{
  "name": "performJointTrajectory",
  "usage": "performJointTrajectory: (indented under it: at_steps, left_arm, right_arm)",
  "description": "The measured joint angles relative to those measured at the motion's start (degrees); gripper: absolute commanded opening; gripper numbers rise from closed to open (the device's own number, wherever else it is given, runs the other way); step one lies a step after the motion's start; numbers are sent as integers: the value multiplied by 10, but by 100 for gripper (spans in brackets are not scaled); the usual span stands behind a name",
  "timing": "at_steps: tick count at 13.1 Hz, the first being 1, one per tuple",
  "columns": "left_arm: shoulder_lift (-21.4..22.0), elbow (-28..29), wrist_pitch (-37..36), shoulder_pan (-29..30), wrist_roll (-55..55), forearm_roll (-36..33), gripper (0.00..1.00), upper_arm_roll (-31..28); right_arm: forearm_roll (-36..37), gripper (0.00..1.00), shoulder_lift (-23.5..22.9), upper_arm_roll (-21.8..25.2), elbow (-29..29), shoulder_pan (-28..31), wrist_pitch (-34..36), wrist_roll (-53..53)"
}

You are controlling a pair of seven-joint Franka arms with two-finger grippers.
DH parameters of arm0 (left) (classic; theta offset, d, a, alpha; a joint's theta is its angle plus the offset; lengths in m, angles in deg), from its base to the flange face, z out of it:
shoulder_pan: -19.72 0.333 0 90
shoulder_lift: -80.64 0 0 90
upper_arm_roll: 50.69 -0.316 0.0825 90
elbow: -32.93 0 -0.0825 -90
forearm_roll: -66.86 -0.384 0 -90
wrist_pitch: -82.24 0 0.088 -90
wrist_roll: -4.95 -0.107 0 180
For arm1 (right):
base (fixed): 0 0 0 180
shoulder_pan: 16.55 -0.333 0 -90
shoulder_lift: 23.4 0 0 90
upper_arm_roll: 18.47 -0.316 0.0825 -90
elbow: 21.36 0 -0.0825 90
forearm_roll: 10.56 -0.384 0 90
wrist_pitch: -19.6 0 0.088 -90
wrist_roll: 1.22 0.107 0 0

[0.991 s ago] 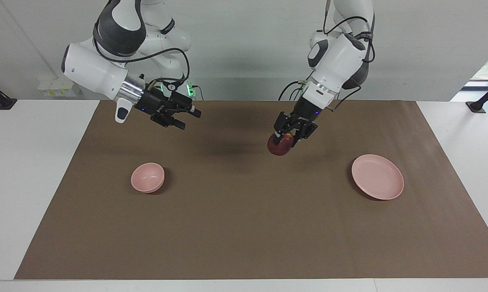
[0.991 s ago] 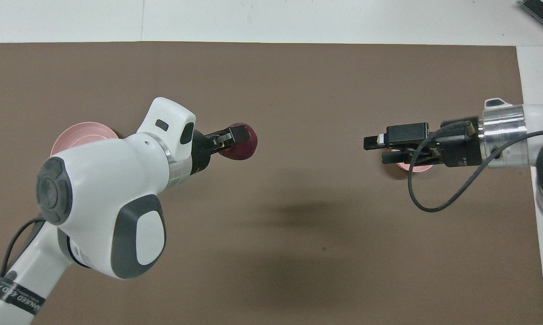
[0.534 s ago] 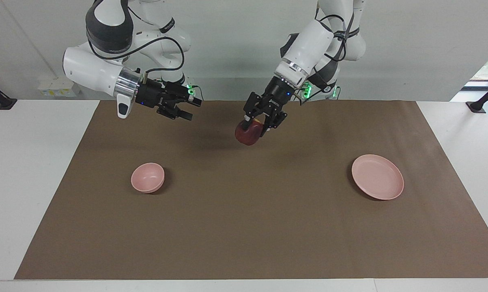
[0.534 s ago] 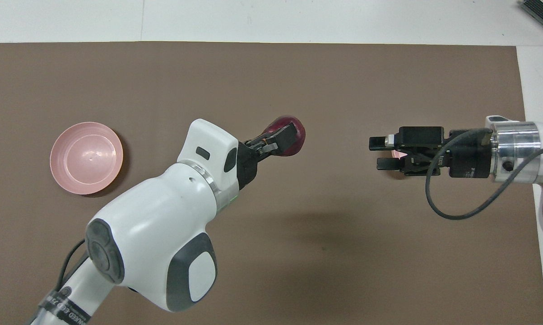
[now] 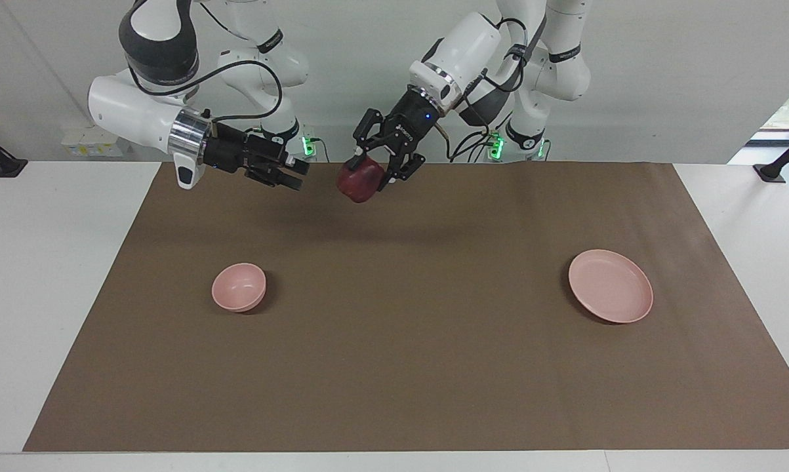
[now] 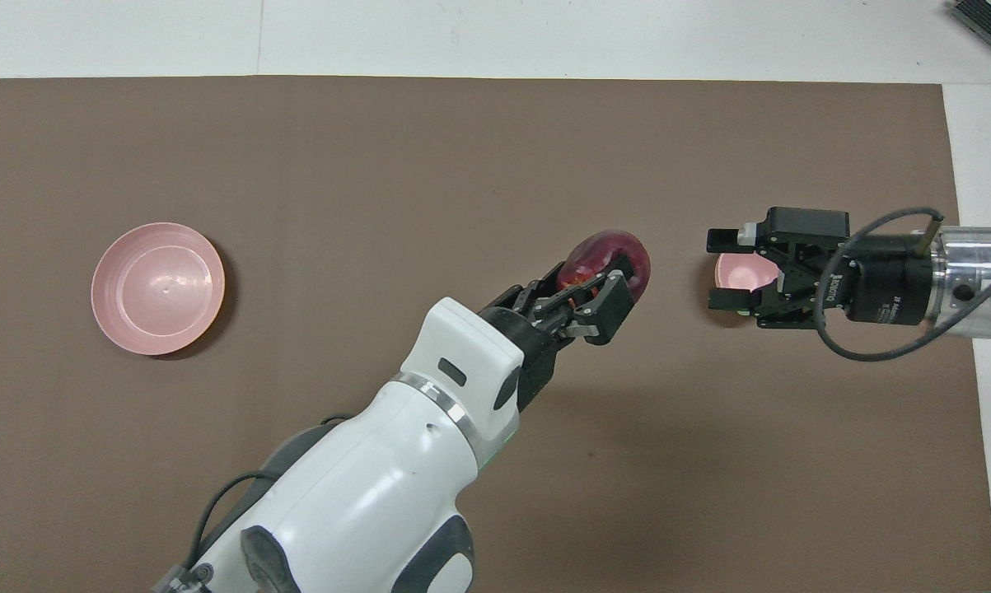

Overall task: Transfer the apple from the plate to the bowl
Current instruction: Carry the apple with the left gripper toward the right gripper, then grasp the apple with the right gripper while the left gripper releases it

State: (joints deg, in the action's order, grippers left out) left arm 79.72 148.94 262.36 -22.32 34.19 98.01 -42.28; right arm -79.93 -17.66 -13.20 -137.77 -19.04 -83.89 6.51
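The bowl is seen on the brown mat toward the right arm's end of the table, and nothing is in it. The plate is seen toward the left arm's end, well apart from the bowl, and nothing is on it either. The apple is held up in the air by the left end effector, over the middle of the mat and between the two dishes. The apple is round, so no long side can be picked out, and which way its stem points cannot be told. It is dark red and shiny, and from overhead a lighter pinkish glow is seen on its skin. The left end effector is closed on the apple, with one finger on each side of it. The right end effector is held in the air just beside the apple, its fingers are spread wide, and nothing is held in it.
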Motion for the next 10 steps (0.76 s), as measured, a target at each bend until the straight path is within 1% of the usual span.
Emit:
performJointTrajectory:
  at_steps: [2,4,10]
  left_arm:
    - [0,0,3,-9,0,0,0,0]
    - [0,1,3,-12,0,0,0,1]
    - [0,2,4,-12,0,0,0,2]
  right_arm:
    - [-2,100,0,0,5,0,0,55]
    - [-3,100,-4,0,14,0,0,85]
    - [-4,100,-13,-6,23,-8,0,90]
